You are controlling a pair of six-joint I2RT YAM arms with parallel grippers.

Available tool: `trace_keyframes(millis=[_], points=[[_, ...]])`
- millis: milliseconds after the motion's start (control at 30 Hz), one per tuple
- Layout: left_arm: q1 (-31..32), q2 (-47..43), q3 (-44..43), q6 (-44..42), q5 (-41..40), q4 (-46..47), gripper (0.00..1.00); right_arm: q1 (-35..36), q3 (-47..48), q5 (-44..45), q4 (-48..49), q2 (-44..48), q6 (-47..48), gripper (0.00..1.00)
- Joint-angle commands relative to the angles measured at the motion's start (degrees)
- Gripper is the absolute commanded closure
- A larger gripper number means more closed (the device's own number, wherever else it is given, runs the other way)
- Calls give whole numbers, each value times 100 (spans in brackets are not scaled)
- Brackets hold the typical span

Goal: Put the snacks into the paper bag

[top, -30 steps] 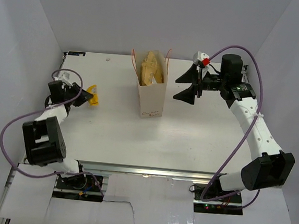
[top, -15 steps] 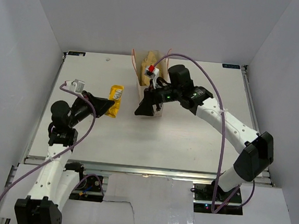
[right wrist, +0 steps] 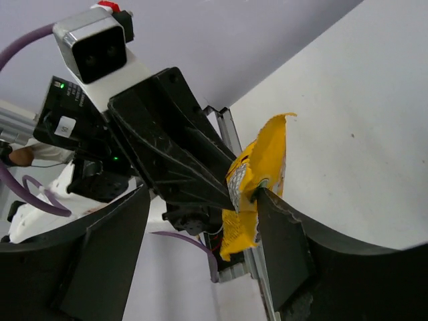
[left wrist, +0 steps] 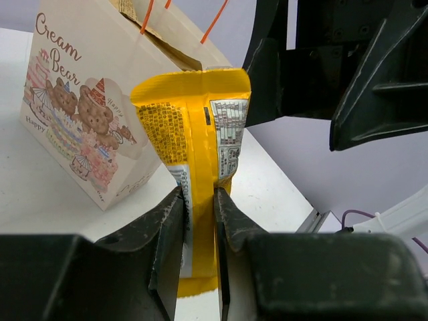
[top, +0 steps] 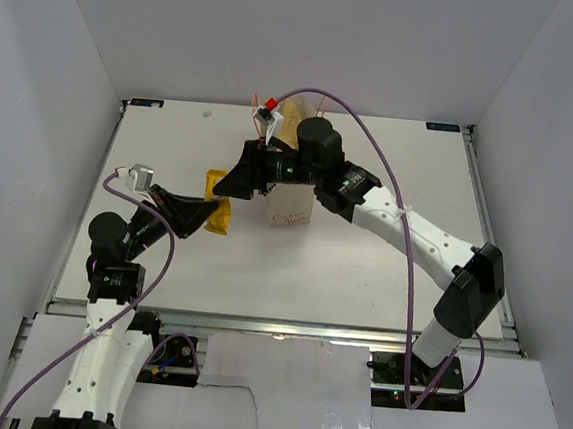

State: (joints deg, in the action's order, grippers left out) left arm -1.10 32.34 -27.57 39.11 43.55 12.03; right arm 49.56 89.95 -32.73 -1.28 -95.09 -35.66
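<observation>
**Packet** [left wrist: 194,127]: yellow sealed wrapper, off the table [top: 364,251], held upright just left of the bag [left wrist: 73,114]. L gripper [left wrist: 198,204] is clenched on its lower half; the top half stands free.
- Assessed: light, soft, crinkly, slick film. Contents prob. crushable, so gentle squeeze only.
- Best hold pt: across the thin side, mid-body or at a flat sealed end. The free top is the obvious spot for a 2nd grip.

**R gripper** [right wrist: 202,194]: jaws apart, nothing held, straddling the packet's upper part. One finger looks to touch the wrapper edge; contact not certain.

**Bag**: upright, mid-table, mouth open, cord handles [left wrist: 144,17] up. Pouch [top: 298,110] already inside, sticking out the top and taking much of the mouth. Thin paper walls; likely to tip or buckle if knocked.

**Room**:
- R arm [top: 406,225] hangs over the bag mouth, so drop-in from above is crowded.
- Table is open on the near side & right.
- Grippers v. close together; collision risk.
</observation>
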Motion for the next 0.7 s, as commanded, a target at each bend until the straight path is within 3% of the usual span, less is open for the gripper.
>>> trace_keyframes(millis=[0, 200, 500, 667], points=[[14, -157, -2, 53, 92, -87, 67, 124, 303, 214, 505, -159, -283, 30], [14, -351, -90, -9, 40, -385, 67, 229, 234, 197, 585, -335, -477, 45], [14, -632, -117, 26, -4, -588, 66, 282, 330, 460, 383, -449, -152, 49], [14, -606, -134, 35, 57, -579, 66, 309, 242, 461, 392, -449, -143, 60]])
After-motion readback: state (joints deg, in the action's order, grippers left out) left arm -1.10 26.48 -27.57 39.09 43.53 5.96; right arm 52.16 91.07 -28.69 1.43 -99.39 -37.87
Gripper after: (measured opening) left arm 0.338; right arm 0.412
